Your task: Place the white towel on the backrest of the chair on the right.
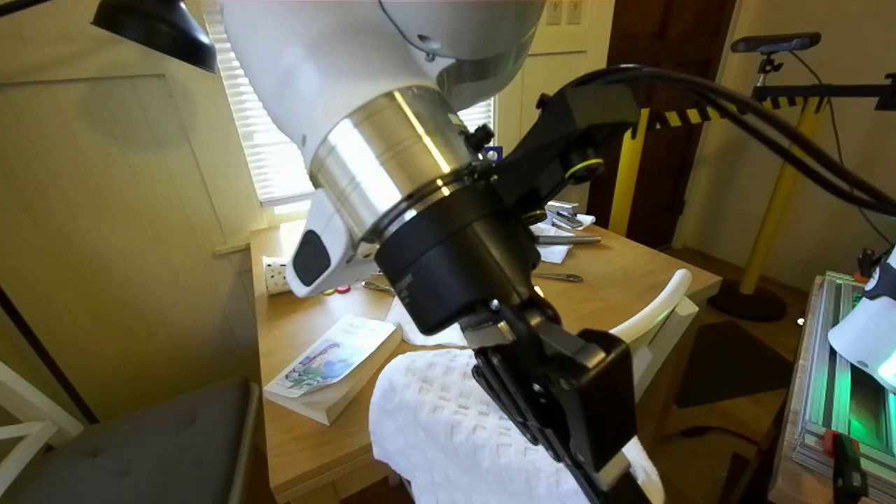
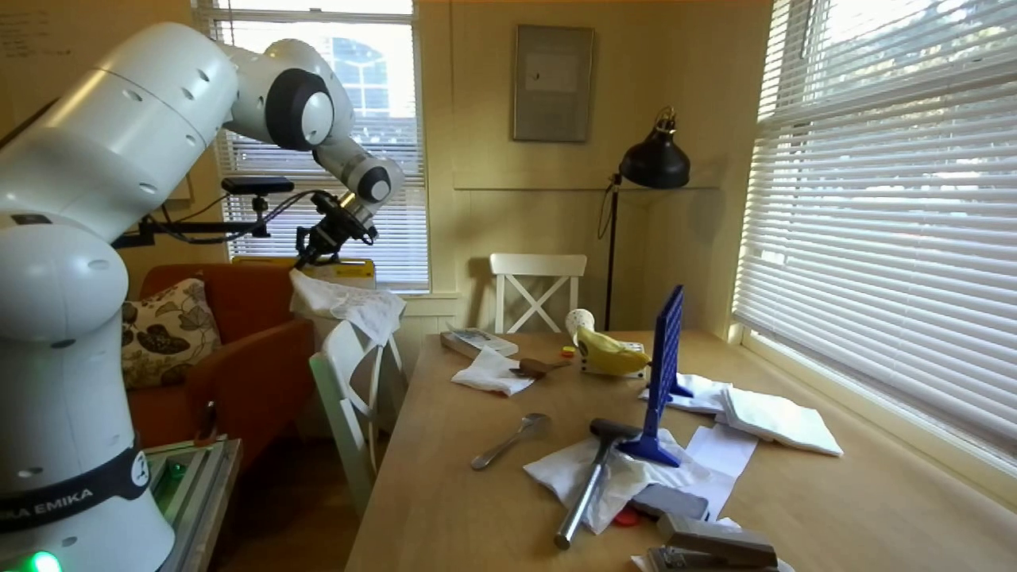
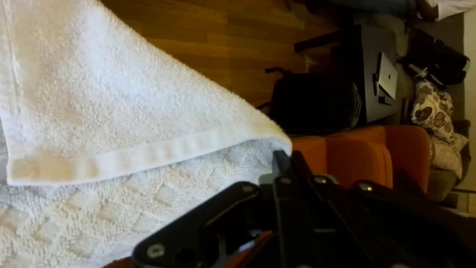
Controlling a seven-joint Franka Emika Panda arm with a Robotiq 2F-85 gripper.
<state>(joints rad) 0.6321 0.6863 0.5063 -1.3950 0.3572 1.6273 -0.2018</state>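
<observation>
A: Where's the white towel [image 2: 353, 308]?
B: Over the backrest of the chair [image 1: 658, 306], with a hemmed bit lifted to the gripper [image 3: 290, 160]. Corner or mid-edge, can't tell.
A: Jaws?
B: Together, clamped on that hem; wrist view has it running right into the tips.
A: Handling?
B: I'd expect light and limp, nothing to break. Plush one face, waffled the other, so it likely won't slip in a pinch. Won't take a push, only drags and drops.
A: Good hold?
B: Hem's the right place: likely firmer than the rest. One pinch only steers one side, though. If it needs squaring, I'd go mid-hem.
A: Risk on release?
B: Loops snagging and dragging it off. I'd lower the hem first, let go, back straight out.
</observation>
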